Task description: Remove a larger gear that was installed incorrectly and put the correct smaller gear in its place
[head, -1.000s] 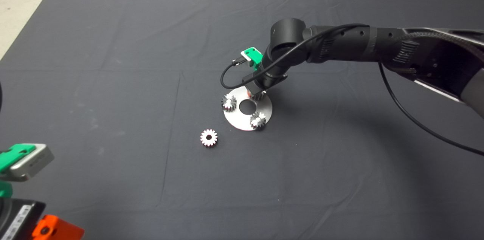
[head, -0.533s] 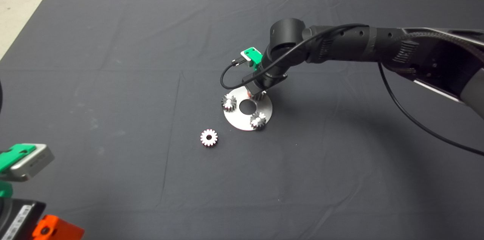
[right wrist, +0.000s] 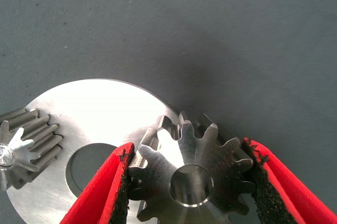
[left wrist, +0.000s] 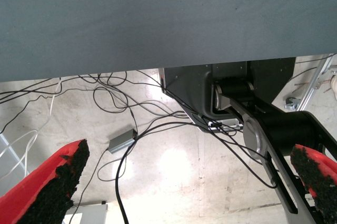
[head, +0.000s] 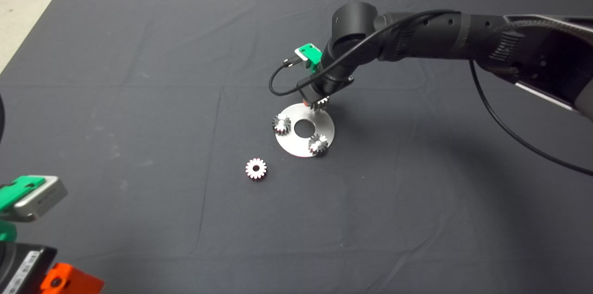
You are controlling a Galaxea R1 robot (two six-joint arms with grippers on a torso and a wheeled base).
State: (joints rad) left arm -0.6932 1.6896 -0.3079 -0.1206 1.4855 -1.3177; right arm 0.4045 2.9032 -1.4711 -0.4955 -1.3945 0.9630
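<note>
My right gripper (head: 315,101) hangs over the far edge of the round steel plate (head: 296,147), shut on the larger gear (head: 320,104). In the right wrist view the two red fingers (right wrist: 105,192) press on opposite sides of this silvery toothed gear (right wrist: 189,179), which is held above the plate (right wrist: 95,113). The smaller gear (head: 255,168), whitish with a dark centre hole, lies loose on the mat to the near left of the plate. My left gripper (left wrist: 190,153) is parked at the lower left edge, open and holding nothing.
Two small gears (head: 281,125) (head: 318,144) stand on the plate beside its centre hole (head: 303,128). One of them shows in the right wrist view (right wrist: 23,142). The left wrist view shows cables and the floor beyond the mat.
My right gripper has risen and moved slightly towards the far side, taking the larger gear up off the plate. The left arm has not moved.
</note>
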